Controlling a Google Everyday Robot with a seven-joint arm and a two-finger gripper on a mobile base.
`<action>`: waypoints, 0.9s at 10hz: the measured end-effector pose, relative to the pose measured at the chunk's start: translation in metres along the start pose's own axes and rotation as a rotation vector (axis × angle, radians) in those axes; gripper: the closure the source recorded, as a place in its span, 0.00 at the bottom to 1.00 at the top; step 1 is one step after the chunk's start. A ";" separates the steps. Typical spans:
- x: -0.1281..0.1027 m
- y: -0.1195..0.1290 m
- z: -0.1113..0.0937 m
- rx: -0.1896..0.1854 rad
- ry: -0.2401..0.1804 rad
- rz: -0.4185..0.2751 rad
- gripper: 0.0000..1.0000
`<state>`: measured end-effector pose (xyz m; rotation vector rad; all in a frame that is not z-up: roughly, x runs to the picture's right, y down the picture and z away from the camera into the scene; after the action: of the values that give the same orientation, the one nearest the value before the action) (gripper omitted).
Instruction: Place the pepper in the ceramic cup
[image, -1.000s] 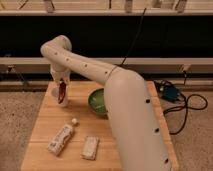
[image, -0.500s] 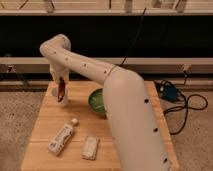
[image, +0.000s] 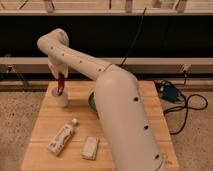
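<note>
On the near part of the wooden table (image: 45, 127) lie two things that the task does not need: a white packet (image: 61, 138) with a small cap, and just beside it a flat pale bar (image: 91, 147). They are well apart from the work. The big white arm (image: 120, 115) crosses the middle and hides most of the green bowl (image: 92, 101), only a dark green edge shows.

Farther back, at the left side of the table, stands the ceramic cup (image: 60, 97), white, plain and upright. Compared with half a second and one second ago, the pepper (image: 61, 84) hangs about as high: its tip now reaches the mouth of the cup, maybe a little inside. I judge the placing is nearly finished and the release comes soon.

The pepper is dark red-brown, long and thin, hanging almost vertical. The gripper (image: 60, 75) is directly above the cup and its fingers are closed on the upper end of the pepper.
</note>
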<state>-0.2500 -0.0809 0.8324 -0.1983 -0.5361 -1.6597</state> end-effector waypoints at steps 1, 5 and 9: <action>0.004 0.000 0.002 -0.004 0.009 0.001 1.00; 0.010 -0.001 0.014 -0.023 0.044 0.010 0.76; 0.010 0.002 0.024 -0.026 0.071 0.027 0.36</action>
<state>-0.2543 -0.0788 0.8582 -0.1644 -0.4574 -1.6418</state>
